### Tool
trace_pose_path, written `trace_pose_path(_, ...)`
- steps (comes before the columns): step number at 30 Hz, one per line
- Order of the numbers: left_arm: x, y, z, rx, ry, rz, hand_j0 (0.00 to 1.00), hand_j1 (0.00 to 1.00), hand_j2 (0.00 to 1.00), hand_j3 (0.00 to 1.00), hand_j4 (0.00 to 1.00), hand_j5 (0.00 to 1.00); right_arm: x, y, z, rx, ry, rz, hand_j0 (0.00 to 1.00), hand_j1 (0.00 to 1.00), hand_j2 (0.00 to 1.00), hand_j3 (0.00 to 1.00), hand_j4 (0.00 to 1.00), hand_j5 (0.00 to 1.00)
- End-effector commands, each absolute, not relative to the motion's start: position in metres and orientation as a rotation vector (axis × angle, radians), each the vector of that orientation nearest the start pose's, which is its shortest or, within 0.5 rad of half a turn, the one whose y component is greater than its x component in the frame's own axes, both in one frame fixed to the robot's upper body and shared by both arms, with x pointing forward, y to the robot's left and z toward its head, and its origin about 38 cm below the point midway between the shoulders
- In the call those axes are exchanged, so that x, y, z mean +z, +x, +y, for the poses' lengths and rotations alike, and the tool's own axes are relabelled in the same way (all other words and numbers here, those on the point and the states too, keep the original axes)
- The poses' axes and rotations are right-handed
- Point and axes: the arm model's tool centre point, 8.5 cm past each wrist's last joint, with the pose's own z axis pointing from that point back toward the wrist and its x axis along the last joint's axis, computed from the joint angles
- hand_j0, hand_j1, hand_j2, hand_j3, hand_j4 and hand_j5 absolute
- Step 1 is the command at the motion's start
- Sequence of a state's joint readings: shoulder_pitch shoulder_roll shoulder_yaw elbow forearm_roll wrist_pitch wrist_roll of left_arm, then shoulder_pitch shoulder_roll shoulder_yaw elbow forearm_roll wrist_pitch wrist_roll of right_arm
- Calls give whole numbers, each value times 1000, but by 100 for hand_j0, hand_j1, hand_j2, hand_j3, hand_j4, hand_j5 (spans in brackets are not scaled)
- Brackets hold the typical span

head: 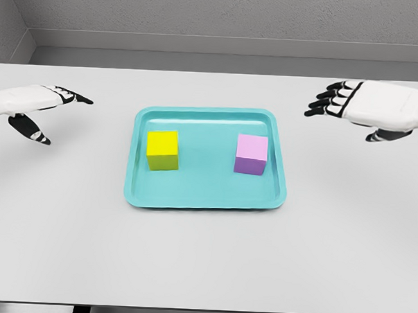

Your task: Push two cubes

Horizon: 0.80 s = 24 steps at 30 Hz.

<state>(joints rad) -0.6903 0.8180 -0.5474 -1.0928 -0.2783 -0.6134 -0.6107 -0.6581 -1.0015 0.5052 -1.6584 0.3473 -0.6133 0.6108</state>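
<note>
Yellow cube (163,149) and pink cube (251,155) sit apart inside teal tray (206,198); left hand (32,102) and right hand (374,107), fingers spread and empty, hover outside it, so each should approach low and meet its cube's outer face squarely.

Bright, even, sharp render; faint shadows

Your left hand (32,107) is cut off at the frame's left edge, so you see no wrist or arm behind it. Your right hand (373,108) runs out at the right edge the same way. The table (204,260) spills past both side edges, and its legs are clipped along the bottom.
</note>
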Motion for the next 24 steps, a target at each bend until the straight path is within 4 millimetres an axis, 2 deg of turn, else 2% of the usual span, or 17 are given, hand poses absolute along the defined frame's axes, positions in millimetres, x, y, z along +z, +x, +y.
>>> trace_pose_path(1,202,465,401,-1790,390,-1244,100,100,100,100,100,100,296,404,-322,-2983,766,1809,100,100,100,100,100,100)
trace_pose_path(2,202,465,401,-1790,390,-1244,100,100,100,100,100,100,302,406,-323,-2970,784,1811,100,100,100,100,100,100)
trace_pose_path(3,202,466,404,-1782,394,-1240,92,92,92,92,92,92,303,407,-325,-2972,791,1820,100,100,100,100,100,100)
trace_pose_path(4,208,471,412,-1760,413,-1234,47,47,47,47,47,47,301,410,-332,-2994,810,1815,100,100,100,100,100,100)
trace_pose_path(5,206,473,421,-1718,410,-1227,16,16,16,16,16,16,298,409,-332,-3006,797,1809,100,100,100,100,100,100)
trace_pose_path(6,211,476,432,-1690,433,-1215,18,18,18,18,18,18,291,408,-330,-3026,763,1794,100,100,100,100,100,100)
trace_pose_path(7,235,482,443,-1708,509,-1198,26,26,26,26,26,26,284,407,-327,-3046,744,1763,100,100,100,100,100,100)
trace_pose_path(8,255,488,465,-1682,587,-1153,24,24,24,24,24,24,277,407,-326,-3067,750,1705,82,82,82,82,82,82)
trace_pose_path(9,238,490,457,-1702,546,-1123,13,13,13,13,13,13,277,408,-326,-3067,753,1700,33,33,33,33,33,33)
trace_pose_path(10,222,491,445,-1749,506,-1087,2,2,2,2,2,2,273,408,-322,-3066,731,1709,3,3,3,3,3,3)
trace_pose_path(13,220,497,425,-1809,497,-1085,2,2,2,2,2,2,244,402,-310,-3137,600,1605,0,0,0,0,0,0)
trace_pose_path(16,216,500,412,-1852,490,-1073,2,2,2,2,2,2,234,403,-305,-3154,609,1509,0,0,0,0,0,0)
trace_pose_path(18,222,505,381,-1985,538,-1058,3,3,3,3,3,3,232,404,-302,-3152,609,1477,0,0,0,0,0,0)
trace_pose_path(20,218,507,367,-2006,519,-1075,2,2,2,2,2,2,221,409,-285,-3140,589,1429,0,0,0,0,0,0)
trace_pose_path(22,213,509,357,-2031,517,-1067,2,2,2,2,2,2,219,413,-273,-3118,573,1447,0,0,0,0,0,0)
trace_pose_path(24,204,513,332,-2084,508,-1067,2,2,2,2,2,2,211,413,-263,-3118,536,1402,0,0,0,0,0,0)
